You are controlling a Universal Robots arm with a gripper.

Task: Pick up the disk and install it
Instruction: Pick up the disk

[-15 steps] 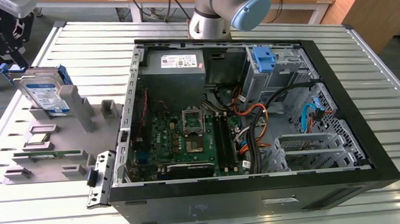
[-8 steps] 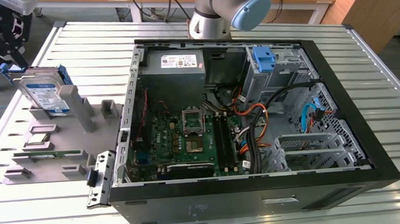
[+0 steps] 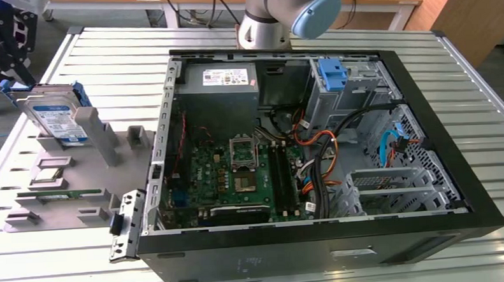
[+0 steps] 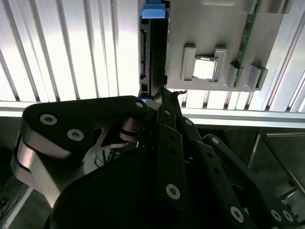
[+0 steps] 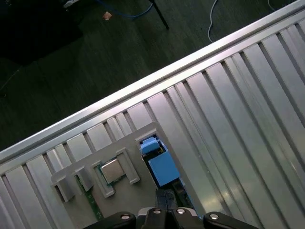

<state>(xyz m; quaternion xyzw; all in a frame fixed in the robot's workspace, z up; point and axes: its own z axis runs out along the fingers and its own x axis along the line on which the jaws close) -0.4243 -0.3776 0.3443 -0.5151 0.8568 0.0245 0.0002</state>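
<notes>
Gripper, jaws closed (empty), sits just beside the disk.

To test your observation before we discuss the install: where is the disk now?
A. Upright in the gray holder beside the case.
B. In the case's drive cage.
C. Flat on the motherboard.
A: the disk stands on edge in the gray holder, outside the open case.

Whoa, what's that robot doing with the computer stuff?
The robot's black gripper hovers shut and empty close to the silver hard drive in its blue plastic frame, which stands on edge in a grey plastic holder beside the open black computer case. Nothing is picked up yet.
</notes>
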